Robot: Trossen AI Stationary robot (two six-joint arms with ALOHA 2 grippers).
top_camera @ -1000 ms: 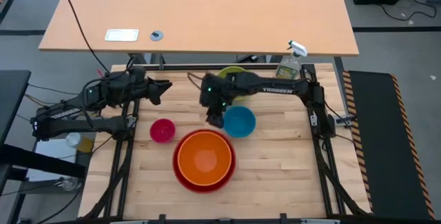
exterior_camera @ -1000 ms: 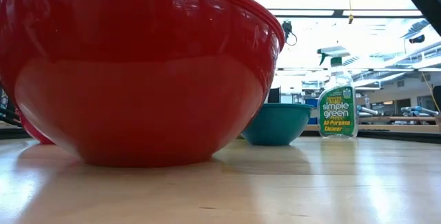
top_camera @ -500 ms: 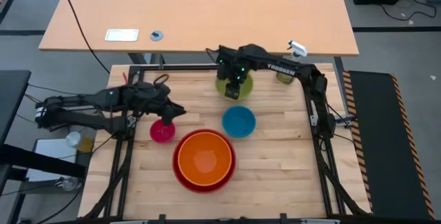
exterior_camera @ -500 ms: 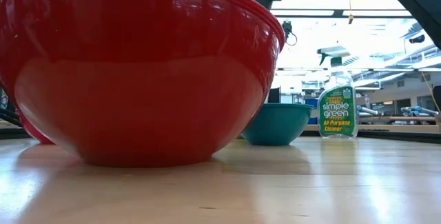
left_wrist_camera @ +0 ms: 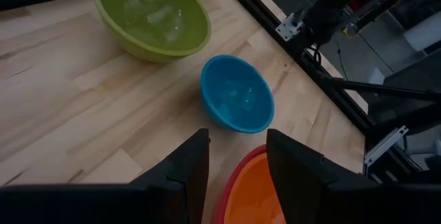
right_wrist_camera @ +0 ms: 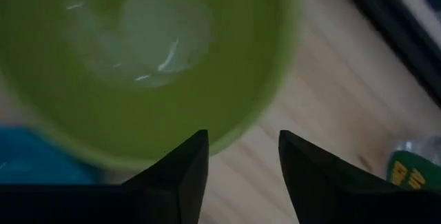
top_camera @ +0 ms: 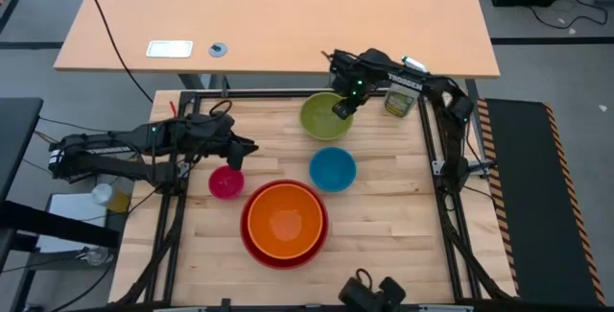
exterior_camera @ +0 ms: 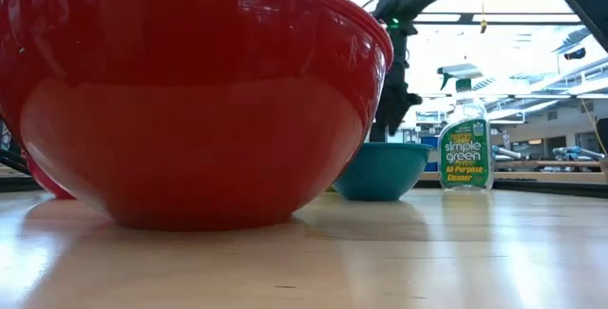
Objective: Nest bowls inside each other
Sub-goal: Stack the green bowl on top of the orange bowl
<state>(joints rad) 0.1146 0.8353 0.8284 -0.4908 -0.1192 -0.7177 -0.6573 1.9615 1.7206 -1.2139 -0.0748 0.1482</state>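
Note:
An orange bowl sits nested in the large red bowl near the table's front. The blue bowl, the green bowl and the small pink bowl each rest on their bases on the wood. My right gripper hangs open, pointing down, over the green bowl's right rim; its fingers touch nothing. My left gripper is open and slants down just above and beyond the pink bowl, facing the blue bowl.
A green spray bottle stands at the far right corner, close to my right arm. Black frame rails border the table's sides. Bare wood lies to the right of the blue bowl and along the front right.
My right gripper has swung from beside the blue bowl toward the far edge and then right, ending over the green bowl's right rim, turning as it went. My left gripper has gone toward the table's right and near edge, tipping down by the pink bowl. No bowl has moved.

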